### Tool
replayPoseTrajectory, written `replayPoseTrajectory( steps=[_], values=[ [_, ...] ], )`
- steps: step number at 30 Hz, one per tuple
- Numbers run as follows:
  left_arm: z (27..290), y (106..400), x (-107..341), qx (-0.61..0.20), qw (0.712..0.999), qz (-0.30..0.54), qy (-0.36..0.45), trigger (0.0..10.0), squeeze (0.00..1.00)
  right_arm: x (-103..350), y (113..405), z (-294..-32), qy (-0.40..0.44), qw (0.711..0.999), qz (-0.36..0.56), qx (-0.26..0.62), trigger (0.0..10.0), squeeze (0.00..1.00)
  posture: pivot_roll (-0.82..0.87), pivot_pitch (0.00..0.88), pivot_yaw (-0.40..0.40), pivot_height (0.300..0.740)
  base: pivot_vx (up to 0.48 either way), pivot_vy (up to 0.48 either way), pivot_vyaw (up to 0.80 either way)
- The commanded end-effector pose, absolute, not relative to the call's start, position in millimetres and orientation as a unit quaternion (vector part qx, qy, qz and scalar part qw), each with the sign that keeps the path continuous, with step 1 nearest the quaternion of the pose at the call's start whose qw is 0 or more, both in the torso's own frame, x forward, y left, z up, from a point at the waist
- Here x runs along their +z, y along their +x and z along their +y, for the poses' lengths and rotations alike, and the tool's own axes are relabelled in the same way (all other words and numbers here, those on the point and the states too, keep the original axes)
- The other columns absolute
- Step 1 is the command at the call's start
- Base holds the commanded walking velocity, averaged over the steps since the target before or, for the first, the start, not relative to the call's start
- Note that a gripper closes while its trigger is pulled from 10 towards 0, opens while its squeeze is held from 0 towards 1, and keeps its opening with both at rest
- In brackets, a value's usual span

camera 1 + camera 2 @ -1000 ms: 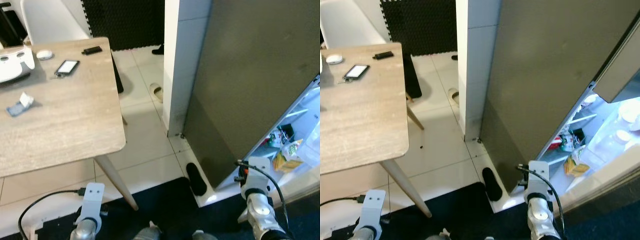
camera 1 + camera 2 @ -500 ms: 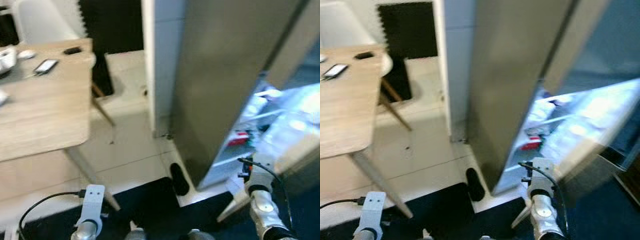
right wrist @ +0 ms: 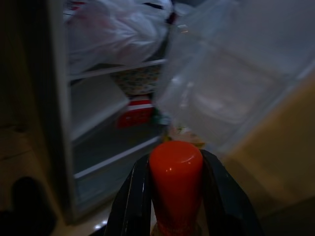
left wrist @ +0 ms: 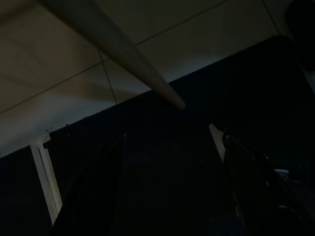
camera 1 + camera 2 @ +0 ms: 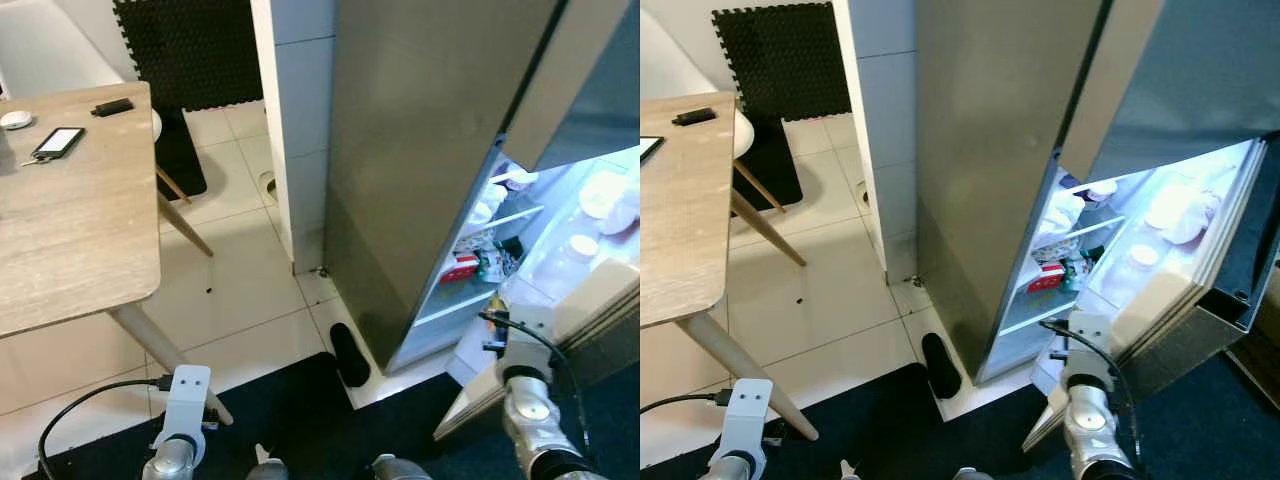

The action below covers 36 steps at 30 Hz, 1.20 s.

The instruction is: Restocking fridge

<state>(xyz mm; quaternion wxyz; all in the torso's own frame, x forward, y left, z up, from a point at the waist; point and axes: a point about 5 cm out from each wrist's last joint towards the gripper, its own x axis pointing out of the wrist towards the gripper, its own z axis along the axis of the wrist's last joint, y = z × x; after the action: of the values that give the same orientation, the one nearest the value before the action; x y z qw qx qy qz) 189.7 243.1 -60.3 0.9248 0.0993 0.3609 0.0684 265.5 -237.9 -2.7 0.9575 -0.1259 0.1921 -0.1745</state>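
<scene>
The robot had turned toward the open fridge (image 5: 1040, 290), its right gripper (image 3: 174, 196) clamped on a red-capped bottle (image 3: 175, 169) that could clip the door shelf (image 5: 1160, 280) while entering

The fridge (image 5: 1010, 150) has a dull grey-brown side and a bright white lit interior, with a red pack (image 5: 1044, 279) on a lower shelf. The bottle cap (image 3: 175, 169) between the black fingers (image 3: 133, 196) is glossy red-orange. The table (image 5: 70, 240) is pale wood grain. Floor tiles (image 5: 240, 290) are cream, the mat (image 5: 190, 50) black and dimpled, the rug (image 5: 880, 420) dark navy.
</scene>
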Motion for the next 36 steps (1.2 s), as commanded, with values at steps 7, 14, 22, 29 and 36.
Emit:
replayPoseTrajectory(
  steps=[7, 14, 22, 29, 36],
  values=[
    [239.7, 186.2, -63.3, 0.065, 0.922, 0.369, 0.095, 10.0, 0.0, 13.6, 237.5, -325.3, -0.182, 0.895, 0.215, -0.346, 10.0, 0.0, 0.02, 0.1, -0.034, 0.74, 0.0, 0.0, 0.0],
    [239.3, 186.5, -63.4, 0.065, 0.922, 0.37, 0.094, 10.0, 0.0, 25.6, 209.3, -370.6, -0.201, 0.847, 0.222, -0.44, 10.0, 0.0, 0.01, 0.095, -0.036, 0.74, 0.0, 0.0, 0.0],
    [238.6, 188.2, -62.9, 0.061, 0.922, 0.37, 0.095, 10.0, 0.0, 30.6, 169.5, -405.1, -0.194, 0.788, 0.238, -0.534, 10.0, 0.0, 0.0, 0.089, -0.027, 0.74, 0.0, 0.0, 0.0],
    [239.8, 191.0, -61.2, 0.059, 0.923, 0.368, 0.098, 10.0, 0.0, 18.0, 193.5, -373.4, -0.17, 0.831, 0.227, -0.478, 10.0, 0.0, 0.01, 0.087, -0.024, 0.74, 0.0, 0.0, 0.0],
    [239.9, 190.8, -61.3, 0.059, 0.923, 0.368, 0.098, 10.0, 0.0, -0.5, 204.7, -341.0, -0.137, 0.866, 0.243, -0.415, 10.0, 0.0, 0.01, 0.088, -0.026, 0.74, 0.0, 0.0, 0.0]
  ],
)
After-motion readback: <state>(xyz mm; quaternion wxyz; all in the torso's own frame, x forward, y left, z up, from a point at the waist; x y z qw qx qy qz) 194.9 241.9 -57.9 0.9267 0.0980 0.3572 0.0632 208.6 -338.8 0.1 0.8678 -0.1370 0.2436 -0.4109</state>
